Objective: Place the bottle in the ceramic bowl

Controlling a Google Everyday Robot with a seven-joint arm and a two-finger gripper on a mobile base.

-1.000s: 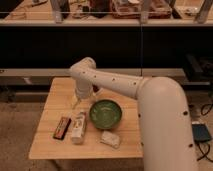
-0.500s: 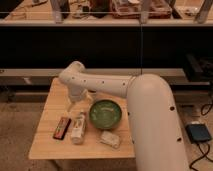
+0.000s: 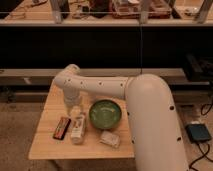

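A white bottle (image 3: pixel 78 129) lies on its side on the wooden table (image 3: pixel 50 145), just left of the green ceramic bowl (image 3: pixel 105 114). My gripper (image 3: pixel 74 111) hangs from the white arm, straight over the bottle's far end, close to or touching it. The bowl is upright with nothing in it, a short way to the right of the gripper.
A dark red and black snack bar (image 3: pixel 61 127) lies left of the bottle. A crumpled white packet (image 3: pixel 110 139) lies in front of the bowl. A black shelf unit (image 3: pixel 105 40) stands behind the table. A blue device (image 3: pixel 199 133) is on the floor at right.
The arm has swung left and lowered, bringing the gripper down onto the far end of the bottle. The bottle, bowl and other items have not moved.
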